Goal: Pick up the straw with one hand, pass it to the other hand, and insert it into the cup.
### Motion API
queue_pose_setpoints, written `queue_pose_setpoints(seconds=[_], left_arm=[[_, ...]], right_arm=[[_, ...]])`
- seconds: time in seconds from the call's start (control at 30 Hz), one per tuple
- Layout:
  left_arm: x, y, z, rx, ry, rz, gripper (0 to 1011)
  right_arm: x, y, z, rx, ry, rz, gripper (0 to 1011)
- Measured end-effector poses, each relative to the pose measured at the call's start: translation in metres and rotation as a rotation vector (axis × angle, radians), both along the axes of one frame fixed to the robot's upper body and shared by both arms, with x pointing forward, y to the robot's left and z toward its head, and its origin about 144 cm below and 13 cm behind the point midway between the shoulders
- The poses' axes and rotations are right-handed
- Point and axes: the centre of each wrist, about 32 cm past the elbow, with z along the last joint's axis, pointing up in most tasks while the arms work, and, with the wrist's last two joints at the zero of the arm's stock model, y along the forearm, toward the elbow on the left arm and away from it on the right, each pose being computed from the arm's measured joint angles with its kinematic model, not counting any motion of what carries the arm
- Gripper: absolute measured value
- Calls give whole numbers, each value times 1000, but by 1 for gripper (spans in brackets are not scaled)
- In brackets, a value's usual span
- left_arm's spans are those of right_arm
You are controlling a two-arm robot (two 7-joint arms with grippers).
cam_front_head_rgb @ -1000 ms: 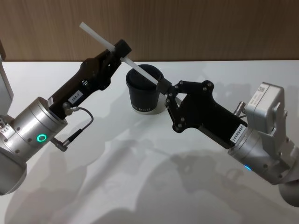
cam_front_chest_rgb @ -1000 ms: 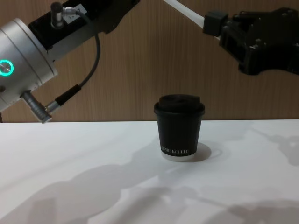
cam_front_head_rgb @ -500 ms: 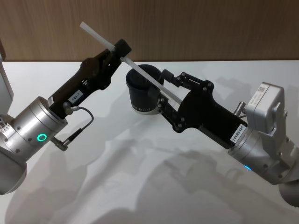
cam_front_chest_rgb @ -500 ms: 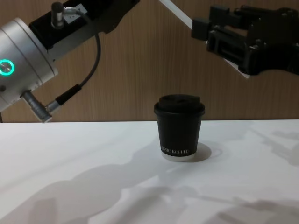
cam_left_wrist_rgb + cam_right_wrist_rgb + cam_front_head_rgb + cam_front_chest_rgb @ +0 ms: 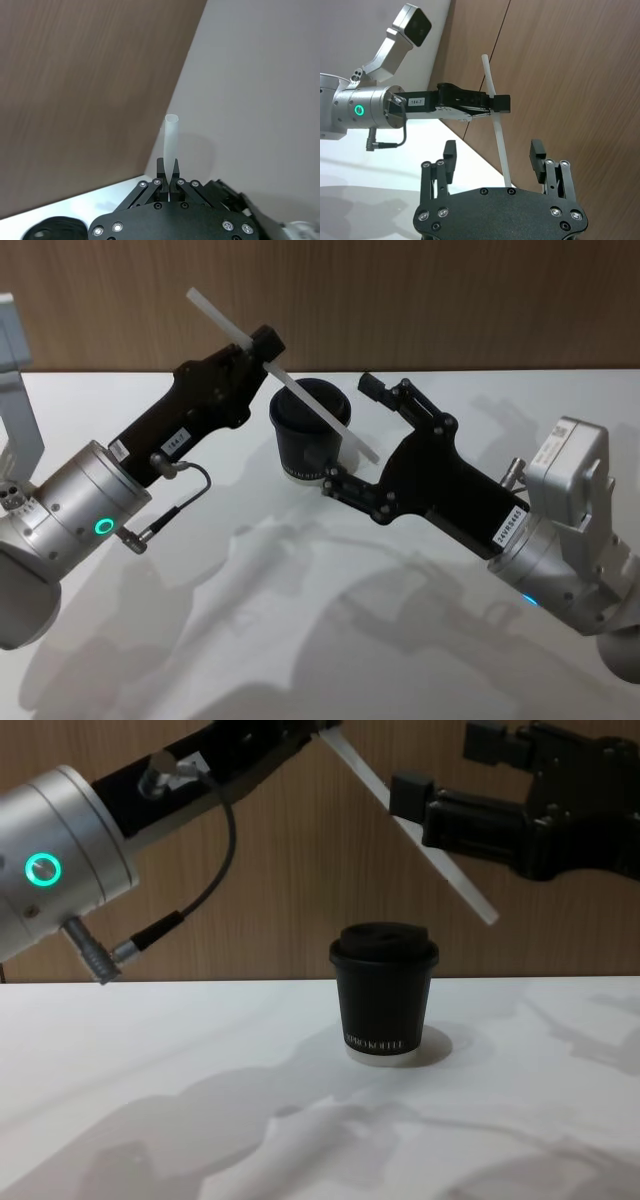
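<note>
**Handover above the cup.** One straw hangs in the air, tilted. Its upper part is clamped between the closed fingers of the left hand. Its lower end slopes down toward the robot's right, clear above the lid of the cup and touching nothing. The grip sits high on the straw, which appears meant to leave a long free end below for entering the lid.

The right hand is spread wide, with one finger on each side of the straw's lower part and neither finger touching it. The right wrist view shows the gap plainly, so the left hand alone carries the straw. The cup stands upright on the desk, between the two arms and below the straw. The straw probably has to be turned nearer to upright before its end can meet the lid.

**Count:** one straw, one cup, two hands, and one cable at the left wrist.
</note>
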Motion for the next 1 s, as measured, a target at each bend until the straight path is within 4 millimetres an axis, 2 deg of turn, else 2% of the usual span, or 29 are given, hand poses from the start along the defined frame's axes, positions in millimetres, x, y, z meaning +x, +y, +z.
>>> queue_pose_setpoints(seconds=[0.17,1.0], left_arm=[[0,-3,5,52,-23,68,14],[1,-16,48,318,-159,354,13]], right_arm=[[0,0,0,0,0,0,999],[0,0,0,0,0,0,1001]])
